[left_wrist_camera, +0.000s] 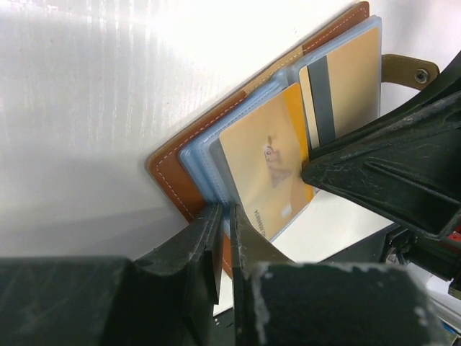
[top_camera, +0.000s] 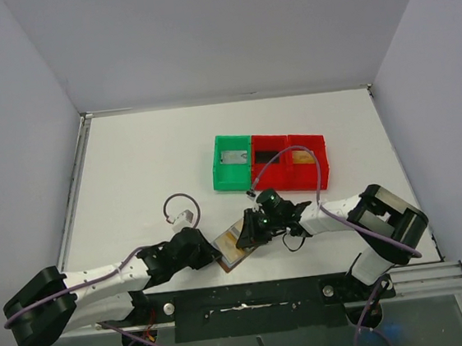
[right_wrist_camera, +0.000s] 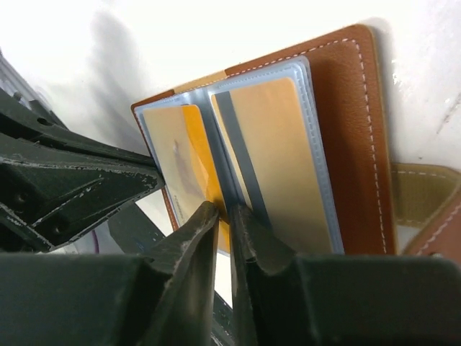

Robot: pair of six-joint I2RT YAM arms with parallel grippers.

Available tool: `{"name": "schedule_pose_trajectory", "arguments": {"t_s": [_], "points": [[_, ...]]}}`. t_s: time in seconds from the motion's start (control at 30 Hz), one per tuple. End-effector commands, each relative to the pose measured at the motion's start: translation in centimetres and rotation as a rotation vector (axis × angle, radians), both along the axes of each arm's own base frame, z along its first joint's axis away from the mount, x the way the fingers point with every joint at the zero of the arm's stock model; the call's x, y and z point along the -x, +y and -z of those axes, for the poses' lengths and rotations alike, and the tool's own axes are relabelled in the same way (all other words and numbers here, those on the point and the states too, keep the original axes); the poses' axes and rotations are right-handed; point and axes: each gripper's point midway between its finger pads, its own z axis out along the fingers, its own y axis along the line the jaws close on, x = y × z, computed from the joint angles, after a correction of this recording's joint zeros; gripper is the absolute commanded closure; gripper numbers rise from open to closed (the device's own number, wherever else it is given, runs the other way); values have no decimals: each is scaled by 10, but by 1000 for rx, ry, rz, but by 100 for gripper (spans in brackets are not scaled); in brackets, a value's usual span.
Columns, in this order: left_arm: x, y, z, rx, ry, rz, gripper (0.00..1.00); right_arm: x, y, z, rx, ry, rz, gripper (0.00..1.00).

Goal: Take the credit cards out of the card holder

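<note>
the wallet (left_wrist_camera: 173,176) lies open on the white table (top_camera: 147,165), near its front edge and between my two arms, with the lining and clear sleeves facing up. my left gripper (left_wrist_camera: 225,213) has its fingers almost together on the wallet's near edge. brown leather and the rim of a sleeve are pinched in the thin slit between them. my right gripper (right_wrist_camera: 223,213) reaches in from the other side, its fingers nearly closed too. a sliver of orange shows between the pads, so the grip is on the edge of the golden card (left_wrist_camera: 266,166). whether the plastic sleeve is caught along with it i cannot tell. that card sits on the half of the wallet nearer my left fingers. one strip of it is bright orange and the rest is paler, as if under cloudy plastic. on the other half a striped card (right_wrist_camera: 281,158), tan with a dark band down one side, sits squarely in its own sleeve. the tab (left_wrist_camera: 402,68) sticks out from the outer edge of that half. my two grippers are just beside each other over the wallet.

well behind the wallet stand a green tray (top_camera: 219,174) and a red tray (top_camera: 323,163), touching side by side. a grey card (top_camera: 232,158) lies in the green one. the red one's two compartments hold something dark and something tan, too small to name.
</note>
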Motion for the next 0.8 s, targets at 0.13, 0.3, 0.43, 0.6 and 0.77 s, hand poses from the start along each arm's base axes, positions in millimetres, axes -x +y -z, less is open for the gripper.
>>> {"name": "schedule_pose_trajectory", "arguments": {"t_s": [0.13,0.3,0.43,0.6,0.77], "points": [[11,35,41,-215,57,20,96,10,14,-34,-268,16,-64,100],[10,39,42,-245,58,29,98,6,3,-40,-296,14,-54,100],[8,42,42,-264,58,32,99,-1,-13,-37,-273,10,-15,100],[7,42,42,-268,54,39,99,-3,-25,-37,-241,-2,2,100],[4,39,39,-270,46,49,100,-5,-36,-30,-193,-4,20,100]]}}
